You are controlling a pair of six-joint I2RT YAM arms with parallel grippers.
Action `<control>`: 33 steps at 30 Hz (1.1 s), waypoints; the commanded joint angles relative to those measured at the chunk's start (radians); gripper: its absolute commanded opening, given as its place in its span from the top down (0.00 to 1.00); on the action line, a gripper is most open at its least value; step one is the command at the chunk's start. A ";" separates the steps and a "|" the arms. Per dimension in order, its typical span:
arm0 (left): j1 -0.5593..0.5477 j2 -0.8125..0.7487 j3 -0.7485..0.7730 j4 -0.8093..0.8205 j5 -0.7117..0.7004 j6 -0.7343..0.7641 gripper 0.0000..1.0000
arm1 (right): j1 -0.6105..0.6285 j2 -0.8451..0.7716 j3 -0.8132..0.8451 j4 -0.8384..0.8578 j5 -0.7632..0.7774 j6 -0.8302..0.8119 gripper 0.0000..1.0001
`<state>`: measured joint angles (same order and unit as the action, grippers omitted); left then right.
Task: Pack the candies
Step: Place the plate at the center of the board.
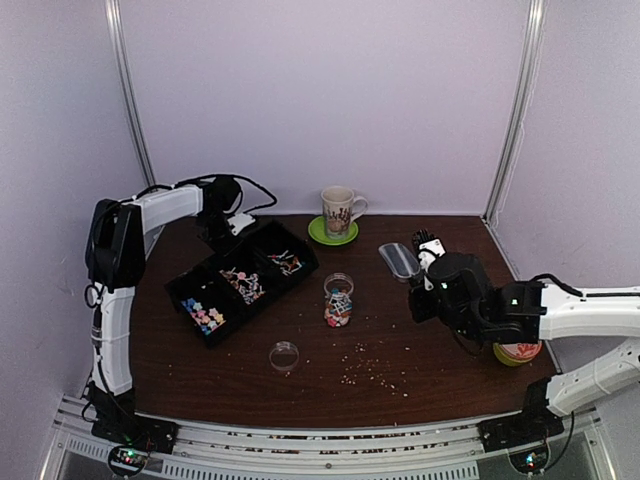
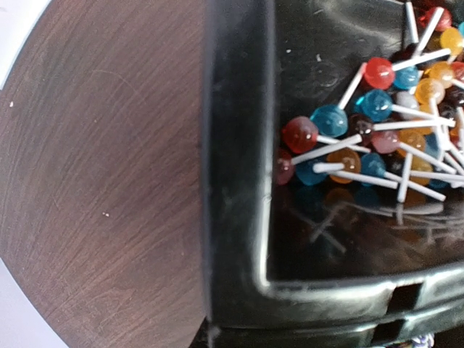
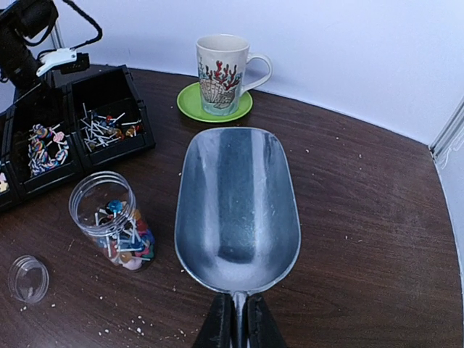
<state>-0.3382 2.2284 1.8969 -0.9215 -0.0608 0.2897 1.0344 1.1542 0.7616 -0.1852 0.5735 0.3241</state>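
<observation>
The candies lie in a black three-part tray (image 1: 264, 303): pastel stars (image 1: 205, 315), wrapped bits (image 1: 243, 285) and small lollipops (image 2: 377, 109) on white sticks. More candies fill the lower part of an open clear jar (image 1: 338, 300) (image 3: 112, 228). My left gripper (image 1: 222, 228) sits at the middle of the tray's back left side. The tray wall (image 2: 235, 181) runs straight into its jaws, and its fingers are hidden there. My right gripper (image 3: 238, 319) is shut on the handle of an empty metal scoop (image 3: 238, 203) held right of the jar.
The jar's clear lid (image 1: 284, 355) lies near the front, with pale crumbs (image 1: 365, 365) scattered beside it. A patterned mug (image 1: 338, 210) on a green saucer stands at the back. An orange tin (image 1: 520, 352) shows under the right arm.
</observation>
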 commanded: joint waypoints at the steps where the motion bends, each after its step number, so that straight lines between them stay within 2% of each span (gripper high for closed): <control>1: -0.004 0.043 0.042 0.024 -0.077 0.018 0.88 | -0.058 0.022 0.042 0.024 -0.041 0.064 1.00; 4: -0.003 0.052 0.045 0.033 -0.082 0.019 0.86 | -0.105 0.054 0.057 0.044 -0.094 0.072 1.00; 9: -0.004 0.066 0.048 0.044 -0.098 0.023 0.75 | -0.192 0.145 0.111 0.051 -0.189 0.089 1.00; 15: -0.004 0.081 0.047 0.044 -0.101 0.011 0.67 | -0.267 0.260 0.199 0.031 -0.268 0.110 1.00; 19: -0.004 0.054 0.040 0.044 -0.130 -0.010 0.52 | -0.311 0.349 0.264 0.000 -0.301 0.126 1.00; 24: -0.003 -0.004 0.054 0.030 -0.162 -0.057 0.25 | -0.364 0.474 0.337 -0.039 -0.349 0.150 1.00; 27: -0.004 -0.038 0.086 -0.001 -0.182 -0.088 0.16 | -0.376 0.534 0.377 -0.074 -0.365 0.160 1.00; 31: -0.004 -0.078 0.125 -0.060 -0.194 -0.148 0.11 | -0.382 0.588 0.425 -0.105 -0.380 0.167 1.00; 33: -0.004 -0.105 0.134 -0.082 -0.202 -0.189 0.03 | -0.384 0.612 0.451 -0.132 -0.377 0.165 1.00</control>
<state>-0.3405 2.2200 1.9816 -0.9524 -0.2321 0.1909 0.6559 1.7416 1.1473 -0.2638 0.2092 0.4755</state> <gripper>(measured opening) 0.923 0.062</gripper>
